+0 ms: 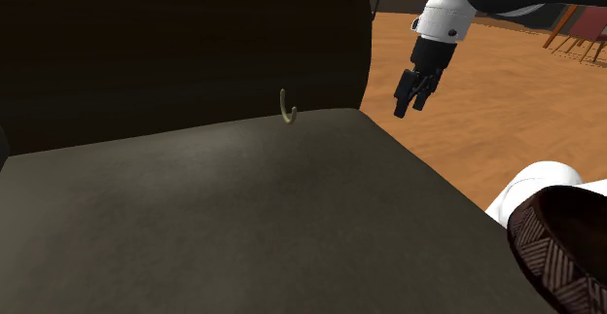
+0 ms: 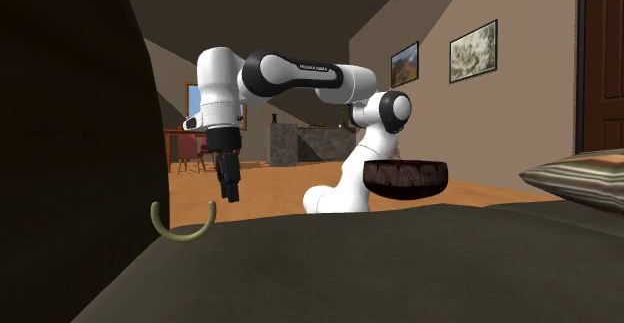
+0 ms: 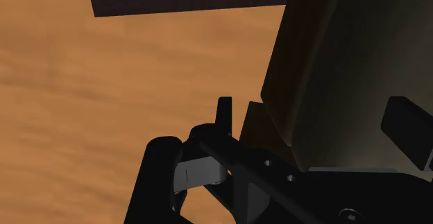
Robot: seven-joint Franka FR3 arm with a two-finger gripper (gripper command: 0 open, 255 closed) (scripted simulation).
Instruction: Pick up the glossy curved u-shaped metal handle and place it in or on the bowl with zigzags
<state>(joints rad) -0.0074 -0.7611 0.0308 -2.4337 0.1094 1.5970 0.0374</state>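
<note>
1. The all-black two-finger tool [image 1: 411, 106] [image 2: 231, 193] [image 3: 316, 122] points downward with its fingers [image 3: 222, 113] set wide apart and nothing between them.
2. It hangs from the white arm with dark joints [image 2: 300, 73] over the orange-brown wooden floor [image 1: 467, 118], just past the side edge of the tall dark back panel [image 1: 195, 40].
3. The glossy, olive-gold, curved U-shaped metal handle [image 1: 285, 108] [image 2: 183, 226] is apart from the tool and lower than it. It sits at the rear edge of the dark olive cushioned surface [image 1: 243, 215], right against the back panel, with its two ends pointing up.
4. The dark brown bowl with pale zigzag lines [image 1: 556, 254] [image 2: 403, 178] is well apart from the handle, at the opposite side of the cushioned surface, close to the arm's white base [image 1: 535, 181]. What it rests on cannot be made out.
5. In the second exterior view a striped cushion [image 2: 580, 176] lies at the right edge, and two framed pictures [image 2: 472, 49] hang on the beige wall.
</note>
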